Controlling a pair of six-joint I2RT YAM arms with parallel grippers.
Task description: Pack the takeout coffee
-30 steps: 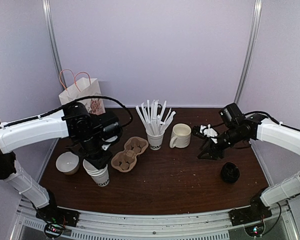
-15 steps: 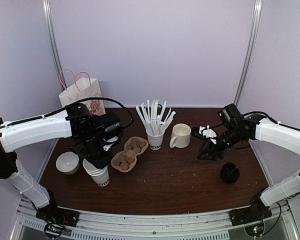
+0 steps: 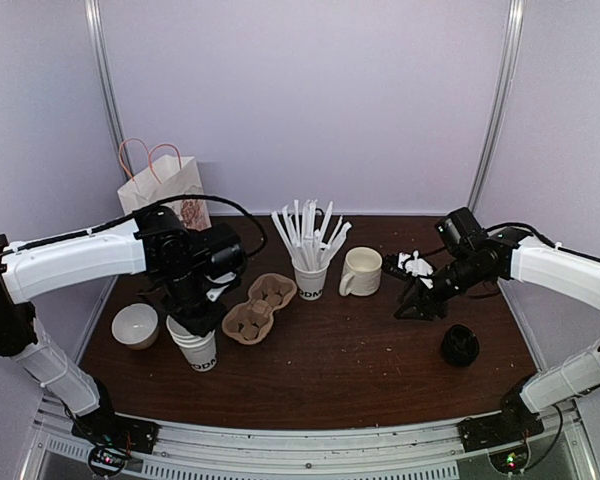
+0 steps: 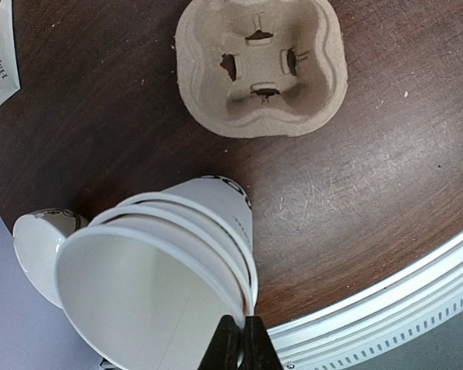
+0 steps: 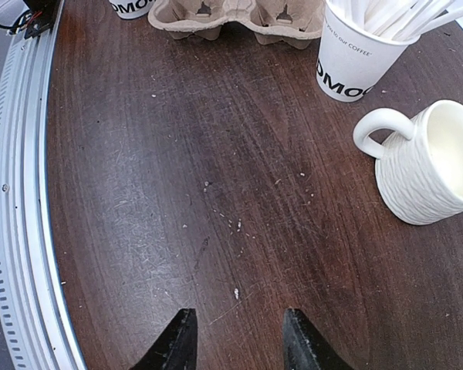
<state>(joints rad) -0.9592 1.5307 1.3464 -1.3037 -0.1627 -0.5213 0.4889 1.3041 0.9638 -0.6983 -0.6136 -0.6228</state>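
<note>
**Cups.** A nested stack of tall white paper cups with black lettering near the base [image 3: 202,356] stands upright toward the near-left corner of the dark wooden counter [image 3: 350,375]. It is just beside the brown moulded-pulp cup carrier [image 3: 260,308].

**Left arm.** The left fingers [image 4: 225,351] are clenched on the rim of the stack. A pinch at the rim is judged to be meant for separating one cup, since nested cups cannot be packed. Which cup's rim is caught cannot be told.

**Carrier.** It lies open side up with its wells vacant, close enough that a freed cup has only a short way to travel.

**Lid.** The round black plastic lid [image 3: 460,345] rests well apart toward the near-right corner and is fitted to no cup. Whether it is one lid or several stacked cannot be told.

**Right arm.** The right fingers [image 5: 177,343] are spread with nothing between them, above bare counter between the lid and the cream ceramic mug [image 5: 428,166]. They are presumably held ready for the lid.

**Bag.** The white paper bag with pink handles [image 3: 160,190] stands at the far-left corner as the likely destination.
</note>
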